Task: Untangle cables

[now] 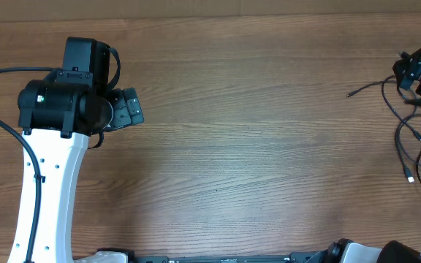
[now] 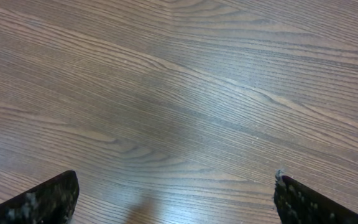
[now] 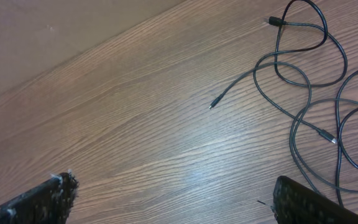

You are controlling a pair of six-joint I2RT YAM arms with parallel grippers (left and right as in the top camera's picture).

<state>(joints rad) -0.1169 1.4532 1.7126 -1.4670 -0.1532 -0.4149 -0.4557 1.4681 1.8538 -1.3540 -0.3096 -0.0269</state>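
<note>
The cables lie at the far right edge of the tabletop, a few thin black cords in loose overlapping loops; in the right wrist view the cables spread over the right half of the picture, several strands crossing one another; one loose end reaches out to the left of the bunch and lies by itself on the wood, and another small plug sits at the top of a narrow loop; all of the cords rest flat on the tabletop, and none is in any grip. The right jaws hang above the wood just beside the bunch, spread wide and holding nothing; their dark fingertips show in the lower corners of that view, the right one close to the nearest strands. The left jaws stand well apart from the cords, over the left side of the tabletop, also spread wide and empty, with only bare wood grain between their fingertips; the left arm rises white from the near edge.
</note>
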